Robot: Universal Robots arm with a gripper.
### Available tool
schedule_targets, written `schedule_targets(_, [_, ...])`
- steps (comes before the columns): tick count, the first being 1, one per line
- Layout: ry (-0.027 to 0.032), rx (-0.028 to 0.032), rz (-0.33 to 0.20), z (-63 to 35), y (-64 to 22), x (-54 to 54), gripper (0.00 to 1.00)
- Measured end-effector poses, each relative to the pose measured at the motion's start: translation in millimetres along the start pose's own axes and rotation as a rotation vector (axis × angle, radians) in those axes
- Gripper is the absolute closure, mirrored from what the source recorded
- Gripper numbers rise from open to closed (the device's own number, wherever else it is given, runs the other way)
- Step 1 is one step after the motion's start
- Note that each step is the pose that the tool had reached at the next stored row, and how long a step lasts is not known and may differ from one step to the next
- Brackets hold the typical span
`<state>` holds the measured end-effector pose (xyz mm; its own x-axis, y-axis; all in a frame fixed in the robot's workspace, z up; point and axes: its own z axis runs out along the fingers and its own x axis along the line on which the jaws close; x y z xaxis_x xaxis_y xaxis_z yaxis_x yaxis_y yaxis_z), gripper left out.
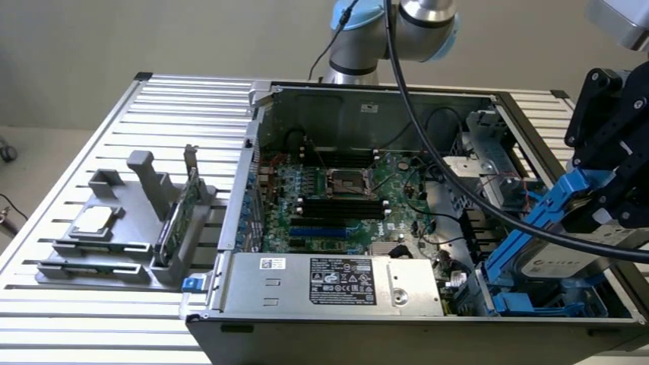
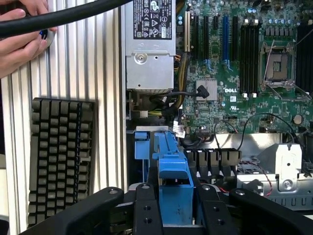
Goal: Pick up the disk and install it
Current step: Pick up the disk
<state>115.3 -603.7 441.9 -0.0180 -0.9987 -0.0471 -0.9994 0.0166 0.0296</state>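
The disk (image 1: 552, 265), a silver-grey drive in a bright blue carrier, hangs tilted over the open computer case's (image 1: 345, 93) drive bay (image 1: 527, 306), at the exterior view's right. My gripper (image 1: 606, 199) is shut on its upper end. In the wrist view the blue carrier (image 2: 172, 164) sits clamped between my two black fingers (image 2: 146, 208), with the gripper (image 2: 174, 200) pointing down toward the bay. The disk's lower end is close to the blue rails in the bay; I cannot tell whether it touches them.
Inside the case lie the motherboard (image 1: 345, 199) and the power supply (image 1: 324, 280). A thick black cable (image 1: 457, 176) crosses over the case. A grey holder (image 1: 112, 228) with a small silver chip and a green card (image 1: 178, 217) stands outside it. A hand (image 2: 19, 41) and a keyboard (image 2: 61, 147) are nearby.
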Motion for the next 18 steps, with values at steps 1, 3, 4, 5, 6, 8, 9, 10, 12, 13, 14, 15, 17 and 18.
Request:
schedule_targets(1, [0.0001,-0.0006,0.000,0.0,0.0,0.0,0.67])
schedule_targets(3, [0.0005,-0.0023,0.000,0.1,-0.6,-0.1,0.67])
schedule_targets(4, [0.0007,-0.0029,0.000,0.2,-0.9,-0.1,0.67])
schedule_targets(5, [0.0006,-0.0034,0.000,0.3,-1.2,-0.1,0.67])
schedule_targets(6, [0.0007,-0.0034,0.000,0.4,-1.5,-0.1,0.67])
schedule_targets(8, [0.0008,-0.0042,0.000,0.4,-1.8,0.0,0.67])
schedule_targets(9, [0.0010,-0.0050,0.000,0.5,-2.1,0.0,0.67])
schedule_targets(10, [0.0013,-0.0060,0.000,0.5,-2.2,0.0,0.67])
schedule_targets(12, [0.0016,-0.0072,0.000,0.7,-2.6,0.0,0.67])
schedule_targets(13, [0.0018,-0.0076,0.000,0.9,-2.8,0.0,0.67])
schedule_targets(14, [0.0018,-0.0079,-0.001,1.0,-2.8,0.0,0.67])
schedule_targets(15, [0.0019,-0.0081,-0.001,1.1,-2.9,0.0,0.67])
schedule_targets(17, [0.0019,-0.0081,-0.001,1.2,-2.9,0.0,0.67])
schedule_targets(18, [0.0018,-0.0080,-0.001,1.4,-3.0,0.0,0.67])
